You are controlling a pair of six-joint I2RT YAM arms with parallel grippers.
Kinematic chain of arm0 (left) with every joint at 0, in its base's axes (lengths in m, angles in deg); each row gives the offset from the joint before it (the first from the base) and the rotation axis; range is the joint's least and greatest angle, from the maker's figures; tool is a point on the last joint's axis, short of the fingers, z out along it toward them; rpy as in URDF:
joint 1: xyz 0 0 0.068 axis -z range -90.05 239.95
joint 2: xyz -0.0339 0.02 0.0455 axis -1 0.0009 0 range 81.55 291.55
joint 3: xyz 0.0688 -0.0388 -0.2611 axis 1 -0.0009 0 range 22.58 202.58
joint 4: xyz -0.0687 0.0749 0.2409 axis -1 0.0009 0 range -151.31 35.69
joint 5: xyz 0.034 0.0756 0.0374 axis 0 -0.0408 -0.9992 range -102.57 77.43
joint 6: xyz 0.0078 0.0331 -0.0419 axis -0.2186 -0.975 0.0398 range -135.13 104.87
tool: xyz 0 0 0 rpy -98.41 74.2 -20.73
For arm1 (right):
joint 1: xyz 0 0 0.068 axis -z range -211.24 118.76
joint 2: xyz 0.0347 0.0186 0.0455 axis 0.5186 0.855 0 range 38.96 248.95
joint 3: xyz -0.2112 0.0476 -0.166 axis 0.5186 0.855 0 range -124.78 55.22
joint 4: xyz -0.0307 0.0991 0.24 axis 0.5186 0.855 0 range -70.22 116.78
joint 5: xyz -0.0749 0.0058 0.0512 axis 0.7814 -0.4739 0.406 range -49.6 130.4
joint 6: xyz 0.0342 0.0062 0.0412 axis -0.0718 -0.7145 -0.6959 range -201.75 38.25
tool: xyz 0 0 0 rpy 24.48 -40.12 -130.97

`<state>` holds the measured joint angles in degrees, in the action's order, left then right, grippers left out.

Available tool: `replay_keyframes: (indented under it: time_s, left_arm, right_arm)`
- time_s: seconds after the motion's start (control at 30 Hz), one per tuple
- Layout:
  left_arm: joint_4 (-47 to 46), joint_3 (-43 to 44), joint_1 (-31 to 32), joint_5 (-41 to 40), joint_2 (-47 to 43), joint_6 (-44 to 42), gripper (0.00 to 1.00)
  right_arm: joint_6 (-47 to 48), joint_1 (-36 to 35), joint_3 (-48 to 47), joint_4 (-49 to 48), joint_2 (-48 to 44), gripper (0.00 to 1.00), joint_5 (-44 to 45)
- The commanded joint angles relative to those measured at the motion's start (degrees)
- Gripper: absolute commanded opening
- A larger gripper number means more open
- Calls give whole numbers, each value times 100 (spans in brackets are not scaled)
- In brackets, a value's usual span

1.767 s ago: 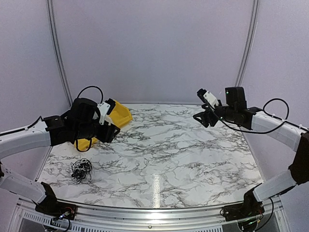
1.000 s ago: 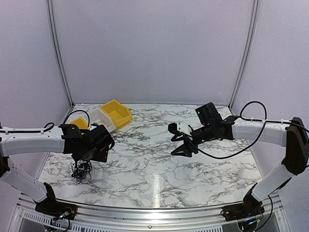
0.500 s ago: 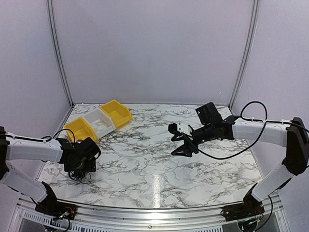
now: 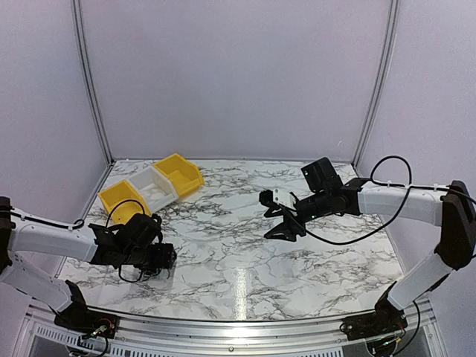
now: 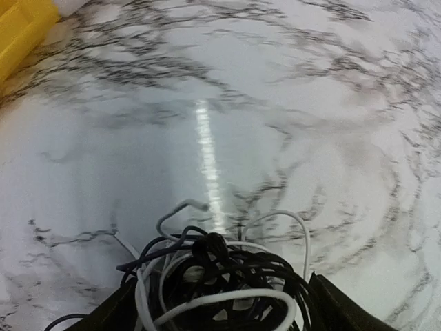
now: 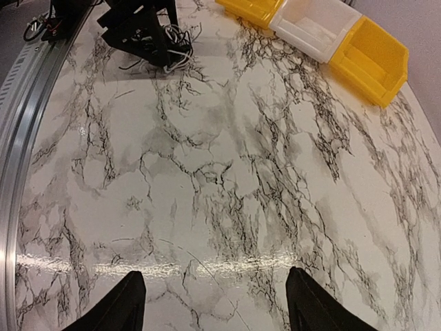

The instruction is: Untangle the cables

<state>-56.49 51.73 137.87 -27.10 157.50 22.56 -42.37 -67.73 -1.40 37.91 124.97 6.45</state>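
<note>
Cables (image 5: 213, 276): black and white strands in one knotted clump, lying on the marble table (image 4: 245, 260) near the bins (image 4: 151, 184), on the side toward the arm bases.
Left gripper (image 5: 217, 314): released, with its fingers spread to either side of the clump, probably ready to take hold and draw it out.
Right gripper (image 4: 279, 227): released and empty, hovering well apart from the bins, likely waiting to take a loose strand.
Hidden: the left fingertips were partly covered by the clump, so contact with the wires was unclear, and single cables could not be counted.
</note>
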Motion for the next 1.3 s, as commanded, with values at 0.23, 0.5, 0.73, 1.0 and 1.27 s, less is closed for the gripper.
replay_keyframes:
  time_s: [0.23,0.5,0.73,1.0,1.27]
  left_arm:
    - [-1122,1903,1490,730,1623,-1070,81]
    - [-857,1825,1809,-97,230,-1351,86]
    - [-106,1149,1648,-1009,-833,-947,85]
    - [-1003,120,1439,-1000,-919,-31,76]
    - [-2248,-249,629,-123,-571,-218,61]
  right_arm:
    - [-113,23,-176,159,-119,70,-7]
    - [-47,-8,-506,544,-180,68,80]
    - [-277,-424,-1143,832,290,54,173]
    - [-445,-1297,-2127,1218,1439,40,429]
    - [-671,-1577,-2833,1525,2275,34,348]
